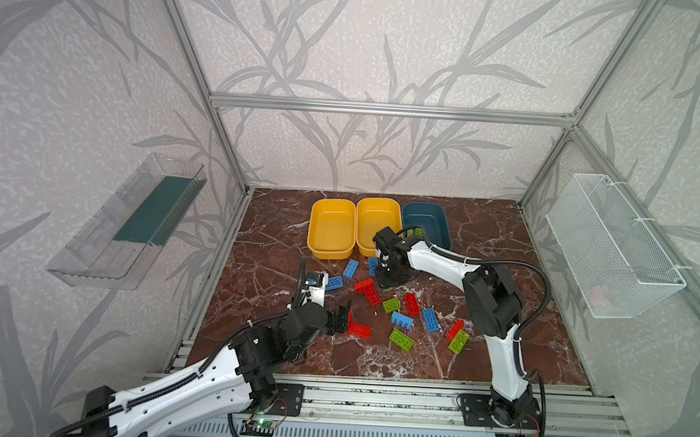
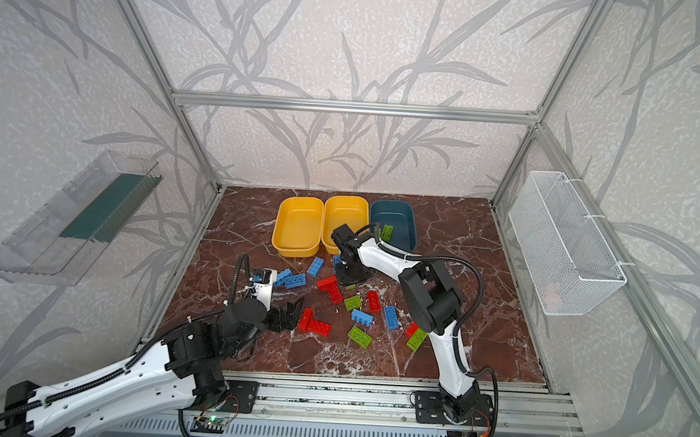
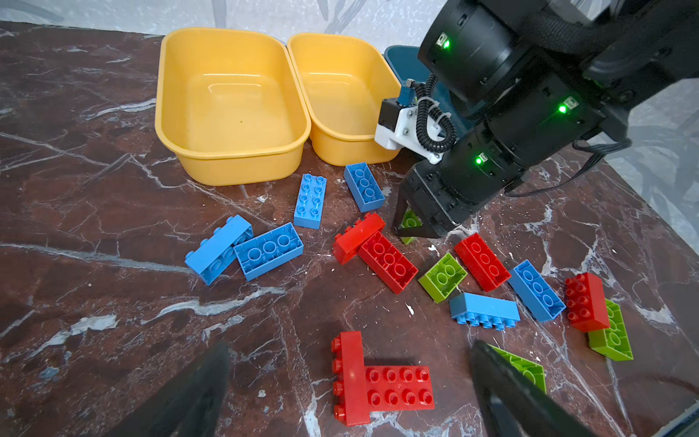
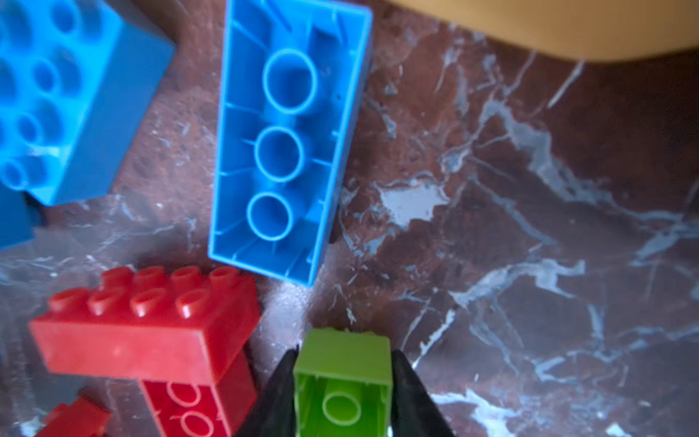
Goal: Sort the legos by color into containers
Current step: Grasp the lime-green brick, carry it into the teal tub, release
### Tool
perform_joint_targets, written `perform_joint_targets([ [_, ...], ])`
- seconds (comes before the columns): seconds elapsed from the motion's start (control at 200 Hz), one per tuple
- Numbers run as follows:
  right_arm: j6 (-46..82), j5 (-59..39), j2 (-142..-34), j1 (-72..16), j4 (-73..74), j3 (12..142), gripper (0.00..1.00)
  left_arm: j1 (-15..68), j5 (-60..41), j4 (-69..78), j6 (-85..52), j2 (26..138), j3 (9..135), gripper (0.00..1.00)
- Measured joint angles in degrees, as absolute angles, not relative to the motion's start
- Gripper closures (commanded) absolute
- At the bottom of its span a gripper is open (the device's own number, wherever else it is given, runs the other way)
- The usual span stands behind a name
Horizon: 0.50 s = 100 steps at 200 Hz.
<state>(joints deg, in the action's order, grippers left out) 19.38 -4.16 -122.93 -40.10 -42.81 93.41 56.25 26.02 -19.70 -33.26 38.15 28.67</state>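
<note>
While the right pincer is clamped on a lime green brick, one black finger pressed to each smooth side wall, the brick turns its hollow underside, with one round tube showing, to the wrist camera and its studs to the far side. Its length is cut off, so its long axis cannot be told. Just beyond the fingertips, on glossy veined marble, lies a blue brick, hollow side up with three tubes, its long axis running away from the pincer toward a yellow tub. Beside one finger a red brick, tipped on its side, lies across a second red brick. Farther beyond, a teal tub holds another green piece. The left pincer gapes wide, a red pair just ahead of it.
</note>
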Motion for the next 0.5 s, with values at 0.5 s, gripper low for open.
perform_joint_targets([
  [0.5,14.44,4.19,-117.4,-36.97,-52.42,105.01,0.74,55.57,25.5,-13.63,-27.16,54.68,36.86,0.01],
])
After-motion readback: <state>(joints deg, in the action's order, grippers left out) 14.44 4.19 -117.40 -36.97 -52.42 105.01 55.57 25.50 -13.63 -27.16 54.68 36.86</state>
